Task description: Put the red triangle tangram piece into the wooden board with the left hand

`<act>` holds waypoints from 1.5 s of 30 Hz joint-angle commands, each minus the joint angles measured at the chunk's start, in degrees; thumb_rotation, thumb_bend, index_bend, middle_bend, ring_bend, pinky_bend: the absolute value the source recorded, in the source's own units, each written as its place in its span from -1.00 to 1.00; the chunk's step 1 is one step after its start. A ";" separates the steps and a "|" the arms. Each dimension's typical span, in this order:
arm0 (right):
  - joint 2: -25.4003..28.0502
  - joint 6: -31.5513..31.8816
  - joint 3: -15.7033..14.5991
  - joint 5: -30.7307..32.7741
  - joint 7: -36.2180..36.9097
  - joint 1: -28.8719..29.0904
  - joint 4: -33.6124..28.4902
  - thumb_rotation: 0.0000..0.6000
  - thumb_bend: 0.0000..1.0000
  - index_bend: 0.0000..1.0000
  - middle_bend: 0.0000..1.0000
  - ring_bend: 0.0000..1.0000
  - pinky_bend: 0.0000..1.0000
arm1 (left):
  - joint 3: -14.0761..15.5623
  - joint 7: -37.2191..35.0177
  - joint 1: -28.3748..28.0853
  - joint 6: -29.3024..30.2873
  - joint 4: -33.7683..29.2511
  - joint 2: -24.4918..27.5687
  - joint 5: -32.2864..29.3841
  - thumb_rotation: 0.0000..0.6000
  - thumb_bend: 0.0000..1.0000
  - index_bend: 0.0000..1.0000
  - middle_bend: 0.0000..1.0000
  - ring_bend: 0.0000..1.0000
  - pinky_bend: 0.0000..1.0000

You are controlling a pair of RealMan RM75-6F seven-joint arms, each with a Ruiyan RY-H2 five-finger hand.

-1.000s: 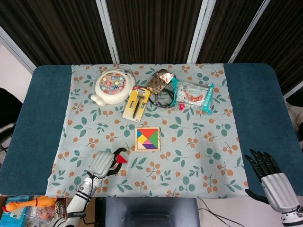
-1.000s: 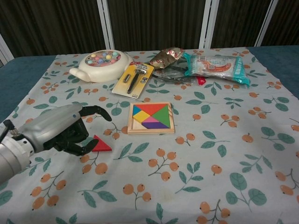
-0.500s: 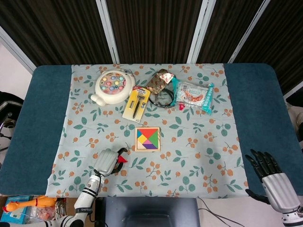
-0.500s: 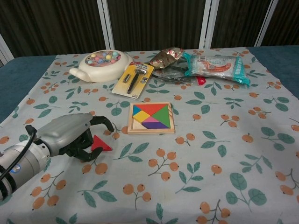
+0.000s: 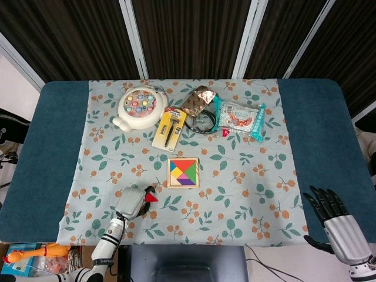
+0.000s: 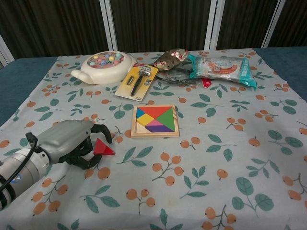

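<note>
Slightly tighter fingers (image 6: 98, 132) around red triangle (image 6: 103, 147)

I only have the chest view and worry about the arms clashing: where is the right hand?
Observer: The head view shows the right hand at the table's near right corner, off the floral cloth, fingers spread, holding nothing.
Operator: And the other one, from above?
Observer: The left hand is at the cloth's near left edge, far from the right. It holds the red triangle, and the wooden board is just ahead to its right.
</note>
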 commanded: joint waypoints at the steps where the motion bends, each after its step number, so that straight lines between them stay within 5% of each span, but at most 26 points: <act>1: 0.03 0.02 -0.01 -0.05 -0.01 0.00 0.00 1.00 -0.89 -1.00 -1.00 -1.00 -1.00 | 0.10 -0.17 -0.13 0.27 0.56 -0.30 0.04 1.00 -0.16 -0.23 1.00 1.00 1.00; 7: 0.03 0.05 -0.03 -0.10 0.00 0.00 0.04 1.00 -0.89 -1.00 -1.00 -1.00 -1.00 | 0.11 -0.38 -0.43 0.46 1.46 -0.71 -0.32 1.00 -0.17 -0.17 1.00 1.00 1.00; 13: 0.02 0.05 -0.09 -0.25 -0.08 0.00 0.07 1.00 -0.89 -1.00 -1.00 -1.00 -1.00 | 0.49 -0.78 -0.68 1.20 2.53 -0.91 0.72 1.00 -0.18 0.10 1.00 1.00 1.00; 21: 0.05 -0.05 -0.17 -0.31 -0.22 0.01 0.04 1.00 -0.89 -1.00 -1.00 -1.00 -1.00 | 1.19 -2.00 -0.89 3.91 5.48 -1.45 4.59 1.00 0.04 0.35 1.00 1.00 1.00; 36: 0.18 -0.20 -0.35 -0.53 -0.16 0.09 -0.12 1.00 -0.89 -1.00 -1.00 -1.00 -1.00 | -2.57 0.26 -3.57 4.24 -3.10 -0.71 4.49 1.00 0.04 0.34 1.00 1.00 1.00; 45: 0.80 1.20 -0.50 -0.91 1.94 -0.30 0.52 1.00 -0.89 -1.00 -1.00 -1.00 -1.00 | -5.17 5.56 -6.78 2.16 -1.24 -3.71 0.14 1.00 0.03 0.31 1.00 1.00 1.00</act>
